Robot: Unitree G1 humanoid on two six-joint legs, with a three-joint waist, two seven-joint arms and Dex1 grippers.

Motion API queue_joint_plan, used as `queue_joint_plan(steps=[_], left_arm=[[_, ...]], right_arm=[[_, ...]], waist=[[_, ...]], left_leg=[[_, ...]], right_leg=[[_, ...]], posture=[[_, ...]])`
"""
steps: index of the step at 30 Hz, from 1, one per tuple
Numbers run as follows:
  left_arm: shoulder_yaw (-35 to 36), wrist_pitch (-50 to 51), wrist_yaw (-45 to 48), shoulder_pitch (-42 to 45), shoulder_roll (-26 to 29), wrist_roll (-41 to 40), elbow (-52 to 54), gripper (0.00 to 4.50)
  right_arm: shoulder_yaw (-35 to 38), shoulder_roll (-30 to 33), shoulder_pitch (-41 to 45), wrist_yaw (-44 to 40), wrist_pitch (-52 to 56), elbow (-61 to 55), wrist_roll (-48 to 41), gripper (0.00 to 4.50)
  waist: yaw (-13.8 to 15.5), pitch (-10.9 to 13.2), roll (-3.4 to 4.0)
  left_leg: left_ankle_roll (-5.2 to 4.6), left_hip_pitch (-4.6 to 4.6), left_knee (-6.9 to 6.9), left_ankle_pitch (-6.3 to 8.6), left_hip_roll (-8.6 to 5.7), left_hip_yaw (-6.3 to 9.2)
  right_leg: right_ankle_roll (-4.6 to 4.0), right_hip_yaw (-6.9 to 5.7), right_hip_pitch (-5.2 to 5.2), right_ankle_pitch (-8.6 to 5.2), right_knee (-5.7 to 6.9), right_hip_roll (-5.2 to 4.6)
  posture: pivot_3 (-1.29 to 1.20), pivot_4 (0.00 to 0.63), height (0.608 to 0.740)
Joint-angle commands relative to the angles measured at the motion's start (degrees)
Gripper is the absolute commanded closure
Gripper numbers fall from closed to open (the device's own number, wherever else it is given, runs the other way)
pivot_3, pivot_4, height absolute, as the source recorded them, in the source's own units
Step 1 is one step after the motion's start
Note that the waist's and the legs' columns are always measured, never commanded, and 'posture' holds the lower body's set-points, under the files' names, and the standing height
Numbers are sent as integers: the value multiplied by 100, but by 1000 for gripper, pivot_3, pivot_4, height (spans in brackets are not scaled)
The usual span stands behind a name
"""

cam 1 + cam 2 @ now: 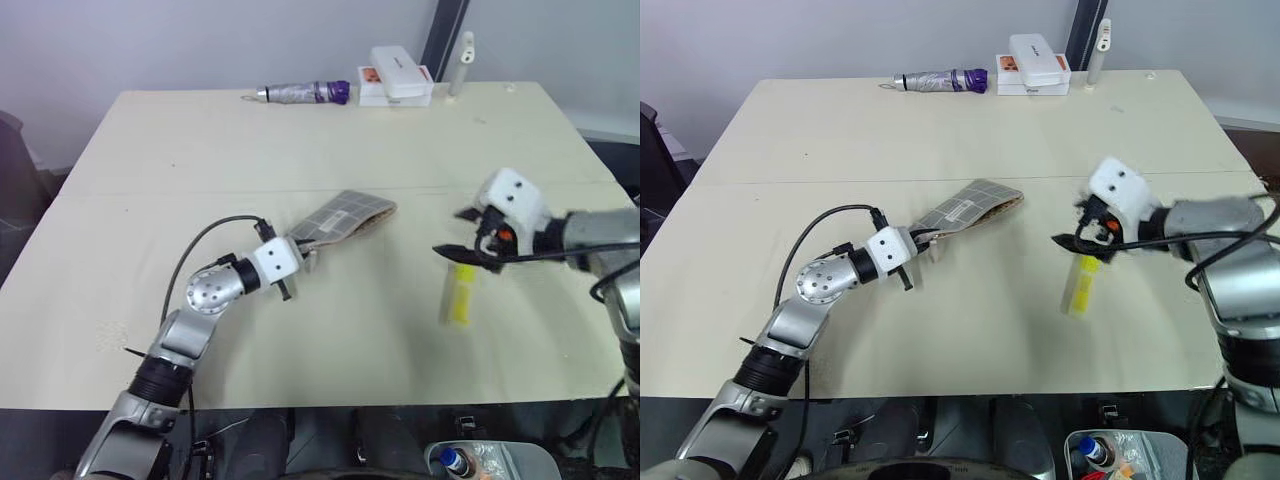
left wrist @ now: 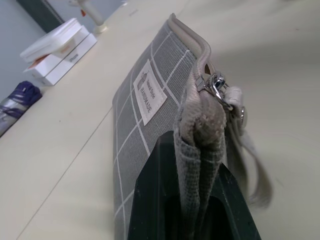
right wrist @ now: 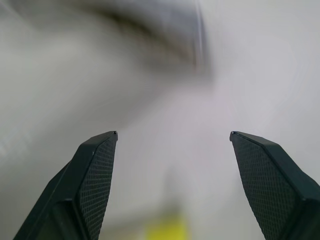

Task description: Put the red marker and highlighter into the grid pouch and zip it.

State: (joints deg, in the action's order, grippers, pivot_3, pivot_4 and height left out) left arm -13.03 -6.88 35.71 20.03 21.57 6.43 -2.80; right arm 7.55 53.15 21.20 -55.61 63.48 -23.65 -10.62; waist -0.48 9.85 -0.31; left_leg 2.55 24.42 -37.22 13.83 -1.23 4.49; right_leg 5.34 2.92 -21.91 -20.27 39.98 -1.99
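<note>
The left pincer (image 1: 303,258) was clamped on the zipper end of the grid pouch (image 1: 345,217), lifting that end off the counter (image 1: 300,140); the right pincer (image 1: 462,252), jaws spread and empty, hung just above the highlighter (image 1: 460,294), which lay flat well apart from the pouch; a clean pick would want both fingers astride its flat sides before closing, the pouch kept steady
</note>
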Motion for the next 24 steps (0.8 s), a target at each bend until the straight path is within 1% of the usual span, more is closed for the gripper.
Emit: queue_joint_plan(steps=[1,4,6,8,14,19,20,22,24], left_arm=[[-43,10,-99,103,-131,-4,-26,4500],[-52,-18,-22,212,-209,-81,-133,4500],[-92,-132,105,307,-232,-133,-272,4500],[-132,-264,219,392,-246,-161,-407,4500],[-129,-461,319,511,-286,-184,-621,4500],[-110,-483,316,450,-291,-202,-537,4500],[-101,-473,311,431,-287,-208,-507,4500],[-72,-450,300,389,-279,-235,-443,4500],[-51,-434,301,353,-264,-254,-392,4500]], right_arm=[[594,92,-418,361,1069,-763,-249,772],[881,-69,-775,717,1897,-1191,-349,772],[1108,-457,-844,1037,2557,-1407,-353,772],[1245,-903,-904,1431,2873,-1499,-342,772],[1297,-2081,-1135,2490,2902,-1547,-432,772],[972,-2264,-1069,3047,2902,-1509,-526,772],[950,-2236,-1032,3104,2902,-1488,-560,1002],[837,-2007,-969,3112,2902,-1459,-667,1611],[773,-1779,-856,3094,2902,-1424,-770,2640]], waist=[[1,0,1],[-4,0,1],[-5,-3,-4],[-6,-4,-5],[-15,-5,-4],[-22,-10,-10],[-25,-10,-10],[-29,-10,-10],[-31,-10,-9]], left_leg=[[0,0,1,0,0,0],[0,-1,0,0,0,0],[0,-2,-1,0,0,1],[0,-6,-1,0,1,5],[0,-8,0,0,-1,5],[0,-14,0,0,0,6],[0,-17,0,0,0,6],[0,-25,1,0,0,5],[0,-27,4,0,0,5]], right_leg=[[0,0,0,0,0,0],[0,0,2,0,0,5],[0,0,5,0,0,9],[0,-1,10,0,-1,15],[0,-1,13,0,-1,15],[0,-3,17,0,-1,16],[0,-3,20,0,-1,17],[0,-3,26,0,-1,17],[0,-4,27,0,-2,17]], posture=[[0,150,740],[0,150,740],[0,150,740],[0,150,740],[0,150,740],[0,150,740],[0,150,740],[0,150,740],[0,150,740]])
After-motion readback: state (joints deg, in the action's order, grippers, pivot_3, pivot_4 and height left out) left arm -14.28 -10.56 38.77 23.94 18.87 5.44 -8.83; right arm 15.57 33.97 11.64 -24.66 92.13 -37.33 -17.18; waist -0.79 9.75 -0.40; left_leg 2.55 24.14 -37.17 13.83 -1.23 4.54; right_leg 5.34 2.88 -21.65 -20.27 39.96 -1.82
